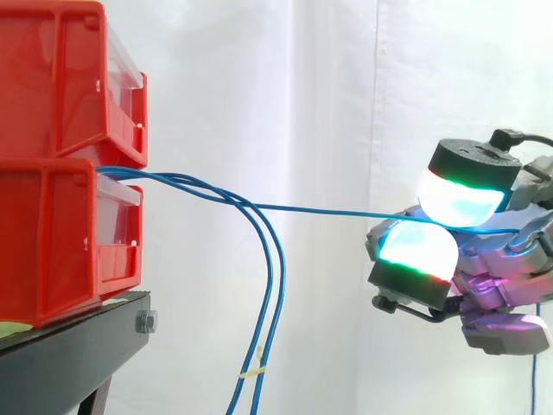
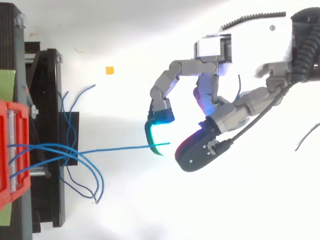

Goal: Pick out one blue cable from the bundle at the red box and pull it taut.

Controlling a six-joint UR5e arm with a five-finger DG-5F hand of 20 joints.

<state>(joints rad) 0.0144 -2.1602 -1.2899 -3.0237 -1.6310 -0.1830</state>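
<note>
My worry is the grip: the robot hand, out to the right and well apart from the boxes, has its fingers closed on one thin blue cable, pinching it between two rounded glowing pads; a strand this fine could slide out across those curved faces if I pull harder or tilt the wrist. The second risk sits at the left, where the cable leaves the gap between the upper red plastic bin and the lower red plastic bin along with the rest of the blue cable bundle; the strands cross there, and I cannot tell from either view whether mine is snagged on its neighbours; if so, more pull may drag them along or shift a bin on the black metal stand. The held cable runs almost straight and level from the bins to the pads, which I judge close to taut; the others droop in loose loops below it.
</note>
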